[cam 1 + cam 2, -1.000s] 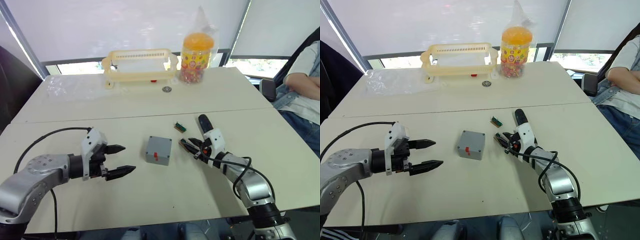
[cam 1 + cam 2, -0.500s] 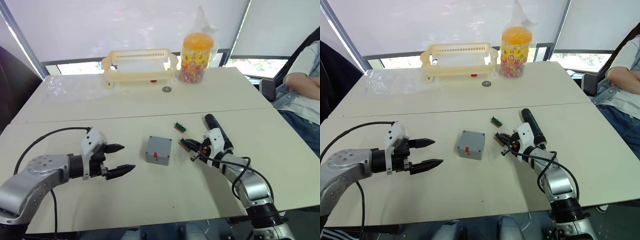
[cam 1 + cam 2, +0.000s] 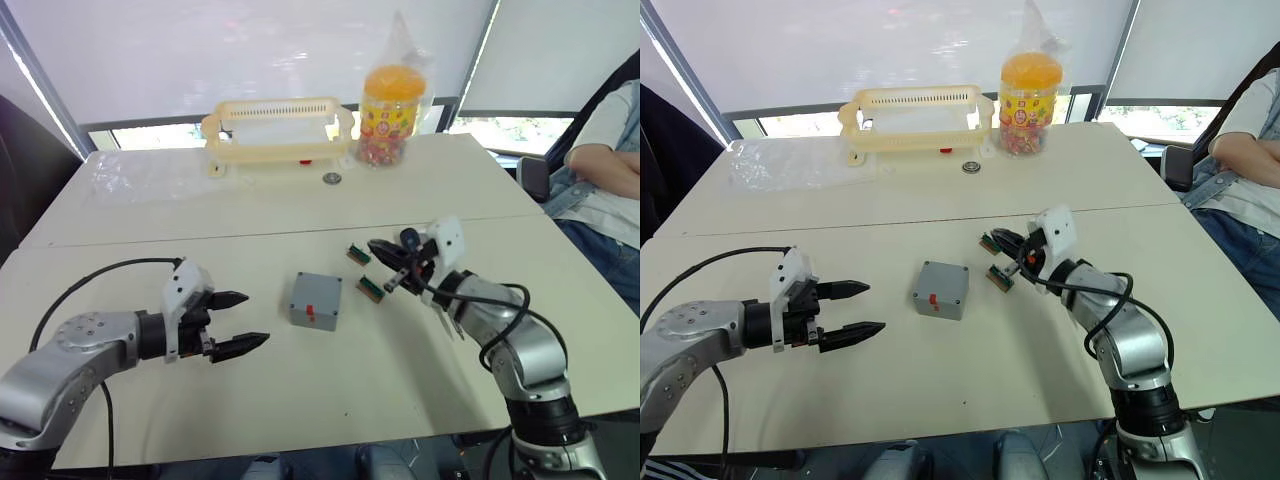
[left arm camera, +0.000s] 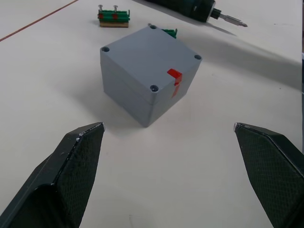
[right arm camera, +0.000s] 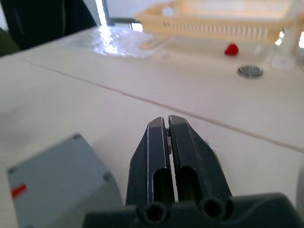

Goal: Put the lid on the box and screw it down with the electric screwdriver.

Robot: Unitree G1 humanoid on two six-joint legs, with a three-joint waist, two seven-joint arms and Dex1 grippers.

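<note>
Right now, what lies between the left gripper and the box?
Only bare table separates the left gripper and the box; the left wrist view shows it.

The setting was an office or meeting room: plain pale counter point(image 3: 150, 215), roller blinds point(image 3: 250, 50) over wide windows, and a seated person point(image 3: 605, 170) at the side.

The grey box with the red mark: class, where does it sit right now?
In the left eye view, the grey box sits mid-table between the left gripper and right gripper, beside a green terminal block.
</note>
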